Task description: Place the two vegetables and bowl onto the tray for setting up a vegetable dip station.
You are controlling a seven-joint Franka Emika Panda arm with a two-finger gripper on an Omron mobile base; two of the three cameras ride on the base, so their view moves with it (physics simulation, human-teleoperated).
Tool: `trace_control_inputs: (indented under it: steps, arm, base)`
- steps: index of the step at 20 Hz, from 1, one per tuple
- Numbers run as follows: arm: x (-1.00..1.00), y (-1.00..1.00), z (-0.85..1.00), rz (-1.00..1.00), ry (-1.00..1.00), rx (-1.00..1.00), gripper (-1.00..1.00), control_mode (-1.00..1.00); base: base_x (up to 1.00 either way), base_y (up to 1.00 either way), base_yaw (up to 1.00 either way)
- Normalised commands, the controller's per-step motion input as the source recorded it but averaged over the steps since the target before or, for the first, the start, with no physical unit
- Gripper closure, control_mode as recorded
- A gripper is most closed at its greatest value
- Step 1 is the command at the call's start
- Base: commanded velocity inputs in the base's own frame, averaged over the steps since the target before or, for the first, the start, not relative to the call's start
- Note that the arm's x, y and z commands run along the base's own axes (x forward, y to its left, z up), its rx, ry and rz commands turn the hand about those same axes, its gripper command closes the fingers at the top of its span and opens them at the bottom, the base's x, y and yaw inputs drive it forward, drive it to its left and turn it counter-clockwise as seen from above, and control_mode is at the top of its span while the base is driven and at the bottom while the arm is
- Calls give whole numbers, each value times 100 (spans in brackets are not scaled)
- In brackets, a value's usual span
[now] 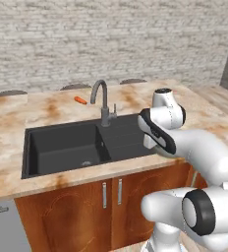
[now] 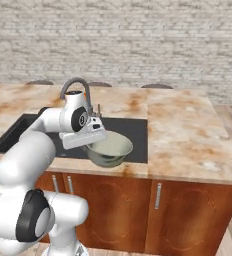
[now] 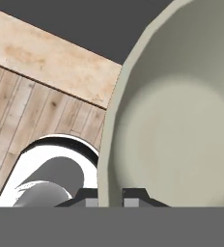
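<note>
My gripper [image 2: 91, 143] is shut on the left rim of the pale grey-green bowl [image 2: 109, 148], which hangs upright above the sink's front right corner and the counter edge. In the hand view the bowl [image 3: 176, 120] is seen from above, its rim pinched between my gripper's [image 3: 110, 198] two dark tips, one inside the wall and one outside. A small orange carrot [image 1: 80, 100] lies on the counter behind the sink, just left of the faucet. The tray is out of view.
A black single-basin sink [image 1: 62, 147] with a drainboard is set in the marbled counter [image 2: 188, 130], with a curved grey faucet [image 1: 102, 101] behind it. Wooden cabinet doors [image 2: 158, 205] run below. A brick wall stands behind. The counter stretches wide to the right of the sink.
</note>
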Motion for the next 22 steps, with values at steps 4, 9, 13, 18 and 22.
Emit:
trace_control_inputs:
  steps: [4,9,13,18,22]
  arm:
    - [0,0,0,0,0,0,100,100]
    - [0,0,0,0,0,0,100,100]
    - [0,0,0,0,0,0,100,100]
    - [0,0,0,0,0,0,100,100]
    - [0,0,0,0,0,0,100,100]
  base:
    - [-15,67,-4]
    - [-13,68,-4]
    - [-10,69,-2]
    - [-7,72,0]
    - [-5,73,0]
